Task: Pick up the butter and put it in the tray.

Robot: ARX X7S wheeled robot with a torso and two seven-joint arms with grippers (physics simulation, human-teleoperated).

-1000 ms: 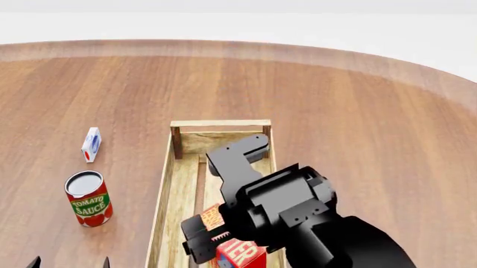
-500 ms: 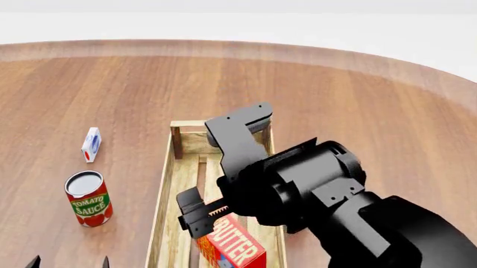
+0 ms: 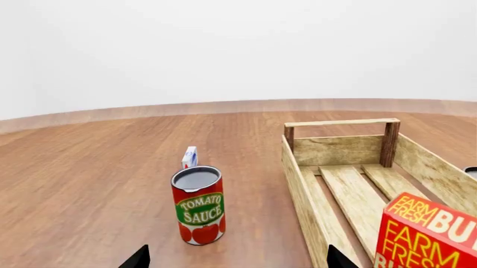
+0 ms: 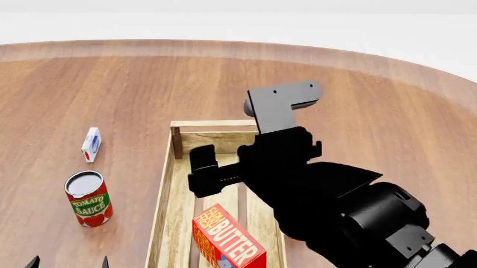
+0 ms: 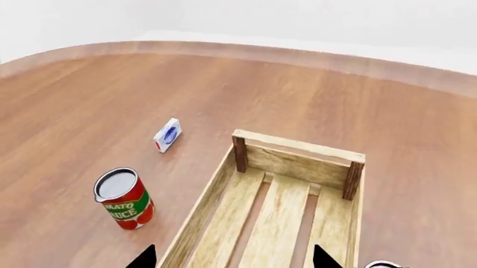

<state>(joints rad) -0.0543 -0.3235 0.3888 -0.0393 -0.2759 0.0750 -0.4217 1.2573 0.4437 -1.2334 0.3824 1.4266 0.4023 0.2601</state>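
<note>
- A second ago my right gripper sat low over the near end of the tray, wrapped around the butter. Now it hangs higher and farther along the tray, with nothing between its fingers.
- The butter stands by itself on the slats at the near end of the tray, apart from the gripper. Its lettered face shows in the head view, and the left wrist view catches its red-orange corner inside the tray's near right part.
- In the right wrist view the two fingertip points sit wide apart with only bare slats between them, so I read the right jaws as spread and empty.
- My left gripper shows only its two dark tips, spread apart and holding nothing, low at the near left, close to the tomato sauce can.
- The can stands upright on the table, left of the tray and clear of it. The small white, blue and red carton lies beyond it. Neither has shifted across these views.
- My judgement: the release is made and the butter is where the task wants it.
- What I would still check is whether the carton sits flat or leans; from here it looks slightly tilted, and I cannot tell if it touches the right wall.
- I would clear the right arm upward, away from the rails.
</note>
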